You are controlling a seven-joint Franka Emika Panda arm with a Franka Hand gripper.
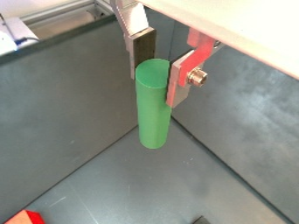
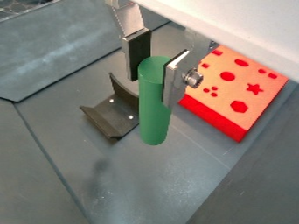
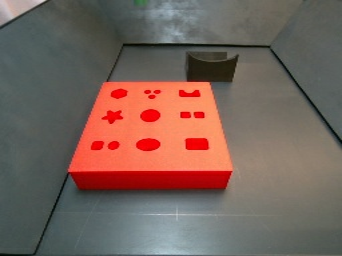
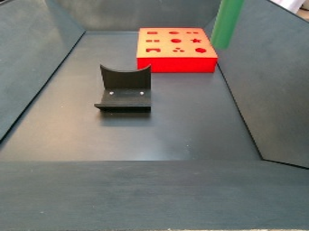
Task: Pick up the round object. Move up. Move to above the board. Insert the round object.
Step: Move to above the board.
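Even, soft light; perhaps slight blur

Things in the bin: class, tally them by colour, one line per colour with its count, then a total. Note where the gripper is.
Green: 1, the peg, held in the gripper above the floor.
Red: 1, the board.
Dark: 1, the fixture.
Total: 3

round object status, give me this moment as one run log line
hand: shut on round object | peg: lifted off floor, upright | board: off to side, holes empty | fixture: on floor | insert: not yet
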